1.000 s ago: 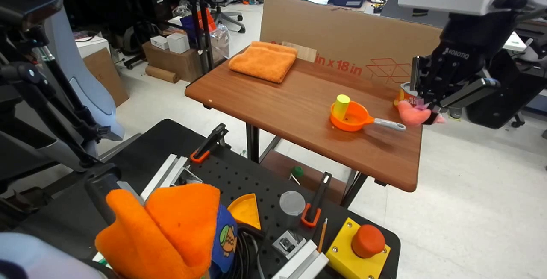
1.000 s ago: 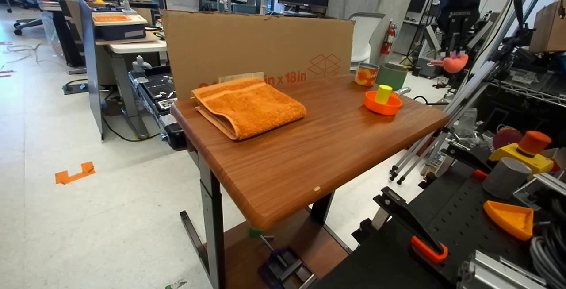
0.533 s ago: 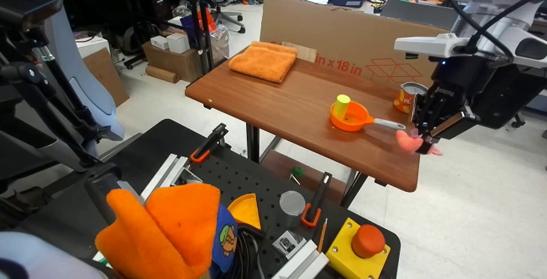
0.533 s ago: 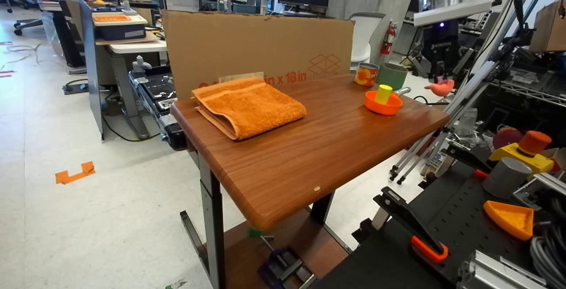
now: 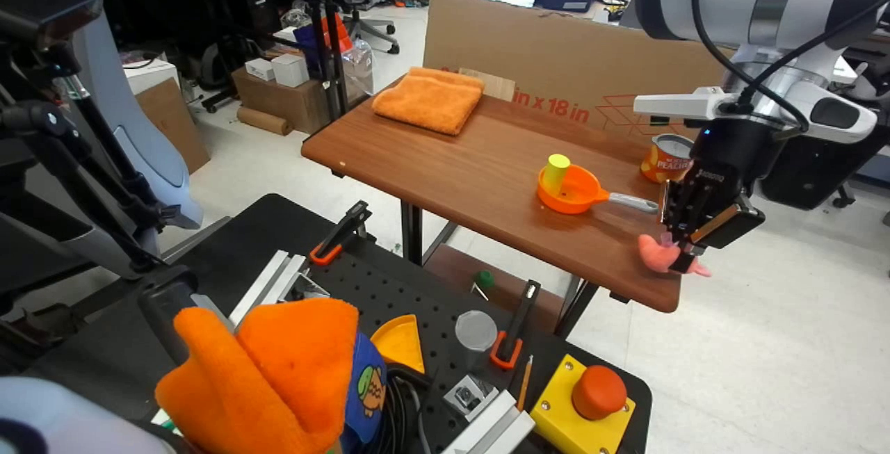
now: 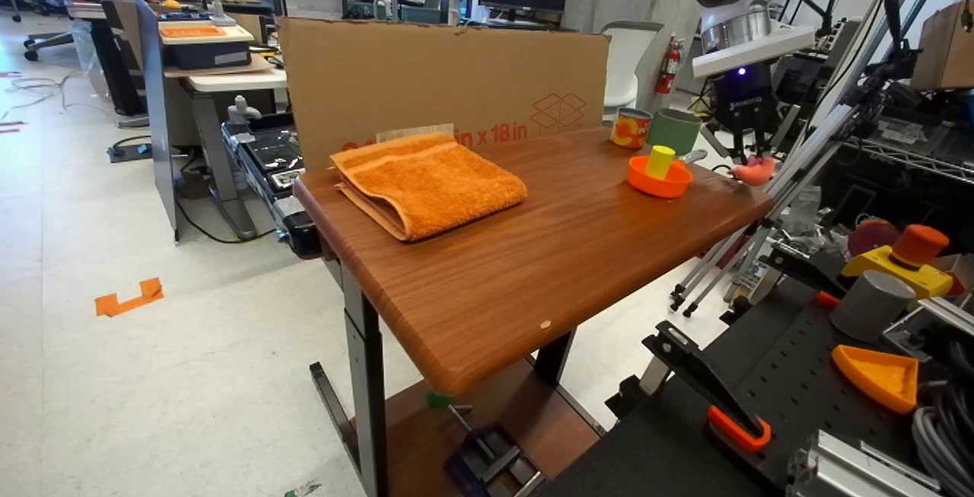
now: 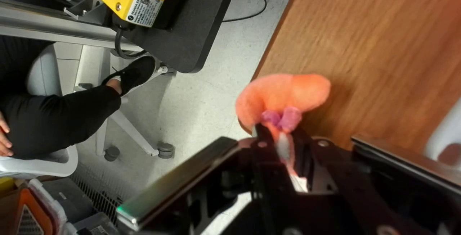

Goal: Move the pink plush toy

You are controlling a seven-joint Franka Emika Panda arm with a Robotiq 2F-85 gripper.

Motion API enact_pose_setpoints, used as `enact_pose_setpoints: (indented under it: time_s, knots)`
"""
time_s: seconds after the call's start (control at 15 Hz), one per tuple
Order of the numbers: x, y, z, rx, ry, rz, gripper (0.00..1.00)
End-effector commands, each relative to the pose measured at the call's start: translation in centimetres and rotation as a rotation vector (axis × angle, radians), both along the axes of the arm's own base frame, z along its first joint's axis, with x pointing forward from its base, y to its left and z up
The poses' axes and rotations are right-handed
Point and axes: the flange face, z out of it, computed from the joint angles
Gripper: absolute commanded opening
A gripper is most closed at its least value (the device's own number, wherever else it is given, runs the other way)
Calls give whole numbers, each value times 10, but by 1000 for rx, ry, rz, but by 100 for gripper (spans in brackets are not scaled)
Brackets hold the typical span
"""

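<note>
The pink plush toy (image 5: 657, 254) is salmon-coloured and lumpy, with small purple-pink bits at its middle. It also shows in an exterior view (image 6: 755, 171) and in the wrist view (image 7: 284, 93). My gripper (image 5: 680, 254) is shut on the toy's narrow part and points downward; it also shows in an exterior view (image 6: 749, 156) and in the wrist view (image 7: 279, 129). The toy's wide part sticks out past the fingertips. The toy is at the wooden table's (image 5: 487, 183) end edge, partly over the floor in the wrist view. I cannot tell whether it touches the tabletop.
An orange bowl (image 5: 587, 193) with a grey handle (image 5: 634, 202) stands near the gripper, a yellow-green cylinder (image 5: 555, 174) in it. A peach can (image 5: 666, 158) and a green container (image 6: 674, 132) stand behind. An orange towel (image 5: 427, 99) lies at the far end. Cardboard (image 5: 556, 58) lines the back.
The arm and gripper have come down with the pink toy held, from well above the table to near the height of its end edge. The other things have not moved.
</note>
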Motion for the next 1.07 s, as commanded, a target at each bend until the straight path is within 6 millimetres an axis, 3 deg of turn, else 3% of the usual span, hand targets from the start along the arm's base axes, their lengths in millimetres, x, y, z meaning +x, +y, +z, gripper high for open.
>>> enact_pose_setpoints:
  time_s: [0.0, 0.07, 0.27, 0.47, 0.67, 1.0]
  knots:
    - [8, 3, -4, -28, 38, 46, 6]
    - [8, 4, -6, -34, 46, 58, 50]
    - [7, 10, -6, -43, 74, 92, 65]
    - [5, 17, 16, -47, 98, 117, 83]
    - [-10, 35, 67, -5, -18, 241, 100]
    - [-39, 52, 147, 16, -185, 429, 100]
